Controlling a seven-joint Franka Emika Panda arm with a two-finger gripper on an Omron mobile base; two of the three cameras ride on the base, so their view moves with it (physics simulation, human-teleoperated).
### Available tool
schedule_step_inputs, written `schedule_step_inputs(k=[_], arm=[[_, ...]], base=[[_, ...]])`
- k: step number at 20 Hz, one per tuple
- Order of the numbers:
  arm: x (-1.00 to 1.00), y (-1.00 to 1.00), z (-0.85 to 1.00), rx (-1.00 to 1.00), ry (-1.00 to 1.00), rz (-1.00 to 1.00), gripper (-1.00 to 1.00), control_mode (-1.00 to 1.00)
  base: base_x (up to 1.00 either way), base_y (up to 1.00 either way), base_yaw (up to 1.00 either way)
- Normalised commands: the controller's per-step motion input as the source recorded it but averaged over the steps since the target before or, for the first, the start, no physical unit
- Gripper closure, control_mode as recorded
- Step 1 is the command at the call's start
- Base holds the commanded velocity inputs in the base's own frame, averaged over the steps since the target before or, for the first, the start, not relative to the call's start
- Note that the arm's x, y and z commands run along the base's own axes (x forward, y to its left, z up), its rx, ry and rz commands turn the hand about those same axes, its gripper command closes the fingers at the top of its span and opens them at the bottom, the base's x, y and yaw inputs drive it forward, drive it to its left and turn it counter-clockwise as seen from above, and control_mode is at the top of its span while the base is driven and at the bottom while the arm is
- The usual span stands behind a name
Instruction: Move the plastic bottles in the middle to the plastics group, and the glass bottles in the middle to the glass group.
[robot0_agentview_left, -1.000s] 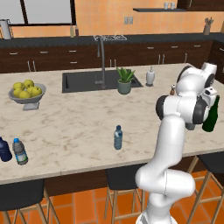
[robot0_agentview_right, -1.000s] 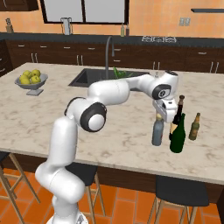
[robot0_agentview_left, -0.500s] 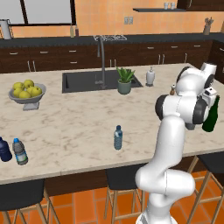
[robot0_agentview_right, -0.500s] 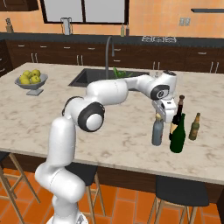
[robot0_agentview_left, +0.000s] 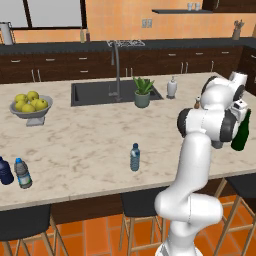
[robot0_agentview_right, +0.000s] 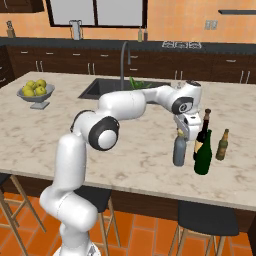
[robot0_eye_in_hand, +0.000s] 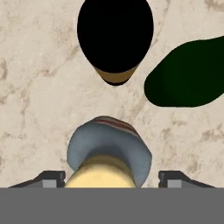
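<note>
Squat stoppered bottle (robot0_agentview_right: 179, 148) placed on island counter (robot0_agentview_right: 60, 135) right end, left of wine bottles (robot0_agentview_right: 202, 152); beer bottle (robot0_agentview_right: 222, 145) rightmost.

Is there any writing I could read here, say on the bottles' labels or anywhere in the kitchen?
None can be read.
Small water bottle: a bluish label band, too small and blurred to read.
Black wine bottle: pale label, no legible print.
Green wine bottle and grey bottle: no writing visible.
</note>
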Motion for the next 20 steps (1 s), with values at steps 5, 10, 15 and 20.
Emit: schedule_step_inputs(k=[5, 10, 15, 20], arm=[[0.0, 0.0, 0.0, 0.0, 0.0, 0.0, -1.0, -1.0], [-0.15, 0.0, 0.23, 0.0, 0.0, 0.0, -1.0, -1.0], [-0.29, 0.05, 0.69, 0.0, 0.0, 0.0, -1.0, -1.0], [-0.58, 0.47, 0.11, 0.0, -0.05, 0.0, -1.0, -1.0]], base=[[0.0, 0.0, 0.0], [0.0, 0.0, 0.0], [0.0, 0.0, 0.0], [0.0, 0.0, 0.0]])
